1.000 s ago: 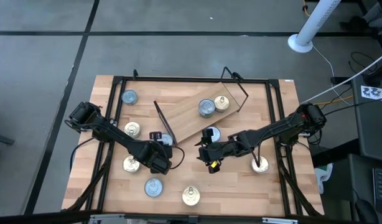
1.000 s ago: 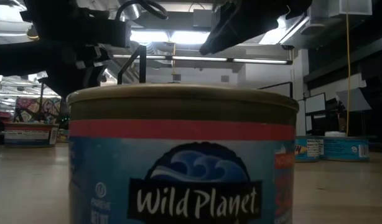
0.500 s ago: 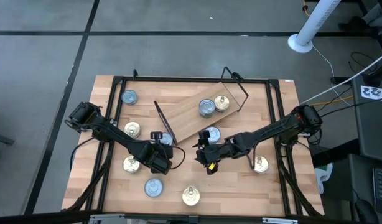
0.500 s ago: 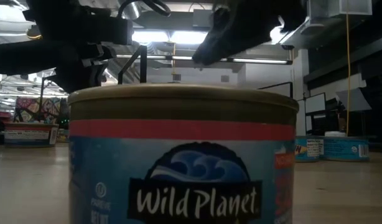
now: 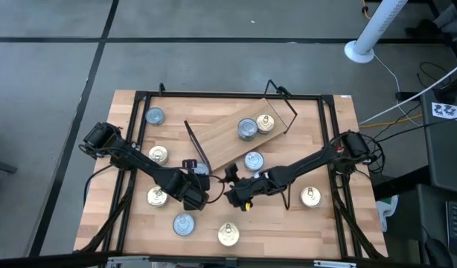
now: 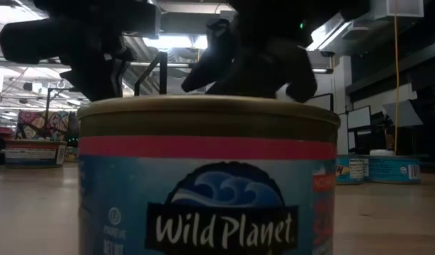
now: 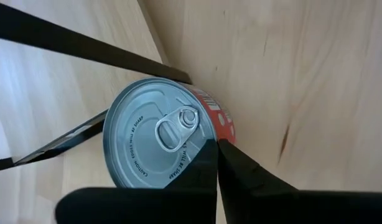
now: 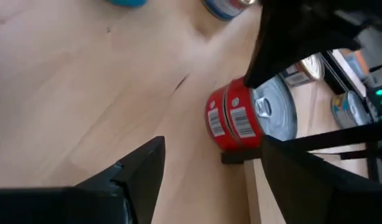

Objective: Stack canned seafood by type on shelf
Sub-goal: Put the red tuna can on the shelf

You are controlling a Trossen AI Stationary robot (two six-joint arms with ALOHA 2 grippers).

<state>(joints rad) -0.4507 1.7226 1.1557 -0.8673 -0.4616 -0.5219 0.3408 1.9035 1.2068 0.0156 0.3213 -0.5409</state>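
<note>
Near the left end of the tilted shelf [image 5: 240, 138], we see the left gripper [image 5: 196, 177] closed right beside a red-labelled tin [image 7: 160, 134], while the right gripper [image 5: 236, 195] waits close by, fingers apart.

Open-plan lab: ceiling strip lights [image 6: 196, 42].

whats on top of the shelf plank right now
Two tins sit side by side on the shelf: a silvery-topped tin and a gold tin. Whether anything lies under the plank cannot be seen.
</note>
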